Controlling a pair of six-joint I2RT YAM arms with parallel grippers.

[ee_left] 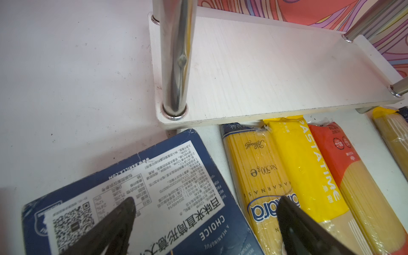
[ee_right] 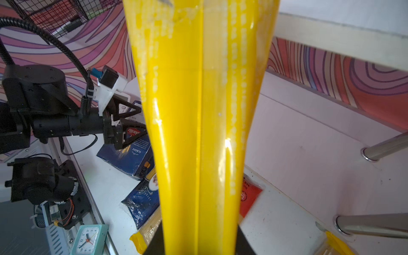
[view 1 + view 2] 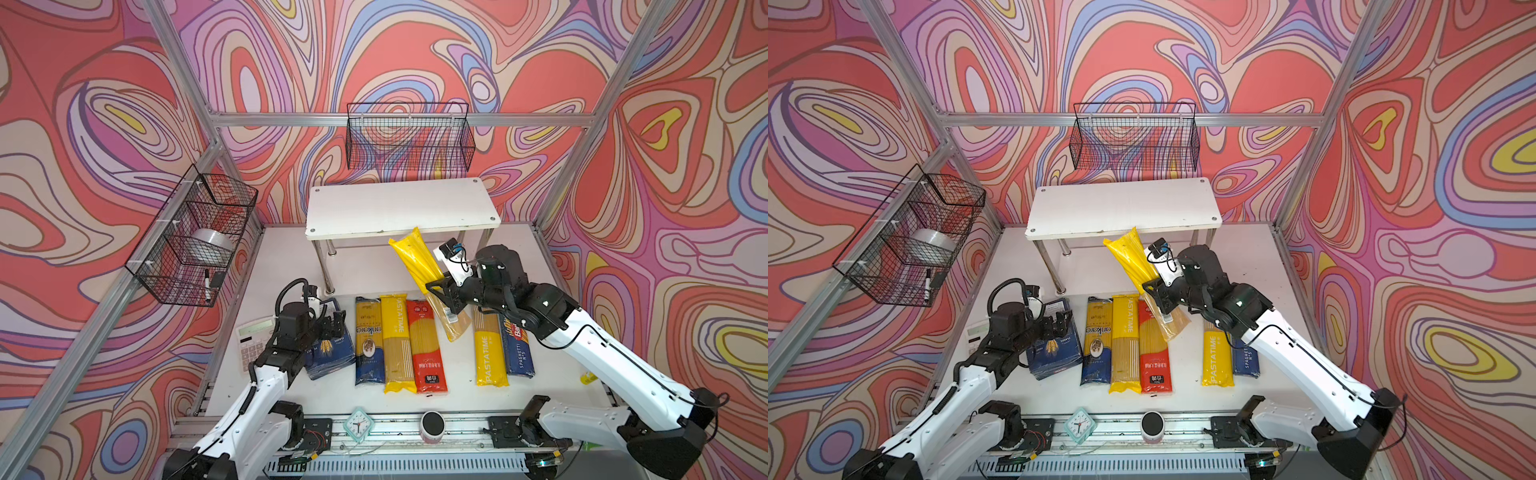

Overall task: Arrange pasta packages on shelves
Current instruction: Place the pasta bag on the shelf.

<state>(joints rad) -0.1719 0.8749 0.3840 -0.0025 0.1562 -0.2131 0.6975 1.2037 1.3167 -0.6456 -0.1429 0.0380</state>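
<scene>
Here, the right end effector [image 3: 441, 293] is clamped on a long yellow spaghetti pack [image 3: 415, 257] and holds it clear of the white surface [image 3: 457, 395] at a tilt. The pack's yellow end points up toward the front edge of the top board [image 3: 399, 203] of the white rack [image 3: 324, 266], and its clear lower end hangs above the row of packs. Whether the tip touches that board cannot be told. In the right wrist view the yellow spaghetti pack [image 2: 203, 110] runs out from between the jaws and fills the middle of the frame.

The left end effector [image 3: 332, 322] hovers with its jaws spread wide over the wide blue Barilla box [image 3: 328, 357], which lies flat at the left end of the row. In the left wrist view its dark fingers [image 1: 110, 223] stand well apart above the box.

Next to the box, flat and side by side, lie a dark-blue bag [image 3: 368, 345], a yellow PASTATIME pack [image 3: 397, 345] and a red bag [image 3: 428, 349]. After a gap come a second PASTATIME pack [image 3: 490, 349] and a narrow blue Barilla box [image 3: 517, 349].

The left wrist view shows the packs' far ends just beside the front edge of the rack's lower board [image 1: 265, 66], from which chrome legs [image 1: 176, 55] rise. A mint-green alarm clock [image 3: 358, 424] stands at the surface's front rail.
</scene>
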